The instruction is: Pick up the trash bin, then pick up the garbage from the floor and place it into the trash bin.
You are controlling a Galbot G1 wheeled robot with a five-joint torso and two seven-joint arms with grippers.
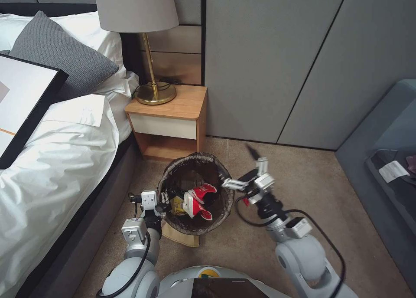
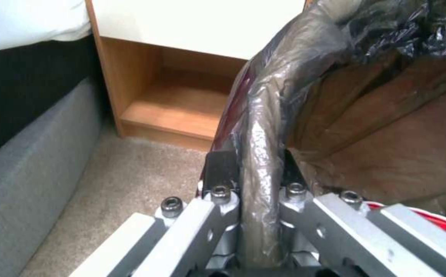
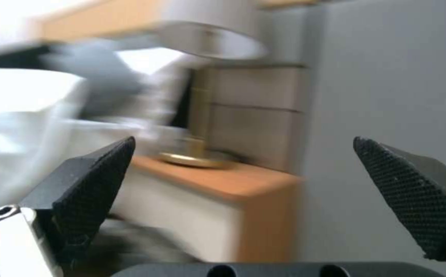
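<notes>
The trash bin (image 1: pixel 173 170), with a dark liner bag over its rim, stands in front of the nightstand. My left gripper (image 1: pixel 163 199) is shut on its near-left rim; in the left wrist view the fingers (image 2: pixel 220 204) clamp the liner-covered rim (image 2: pixel 264 127). Inside the bin lie garbage pieces: crushed red-and-white cups (image 1: pixel 198 201) and a yellow wrapper (image 1: pixel 177 205). A flat brown paper bag (image 1: pixel 183 237) lies on the carpet, partly under the bin's near side. My right gripper (image 1: pixel 239 168) hangs open just right of the bin's rim, its black pads (image 3: pixel 92 184) wide apart with nothing between them.
A wooden nightstand (image 1: pixel 167 116) with a brass lamp (image 1: pixel 152 92) stands behind the bin. The bed (image 1: pixel 56 159) runs along the left, grey wall panels (image 1: pixel 277 63) stand at the back, and a blue-grey seat (image 1: pixel 381 155) is at the right. A small red scrap lies on the carpet (image 1: pixel 312 176) right of the bin.
</notes>
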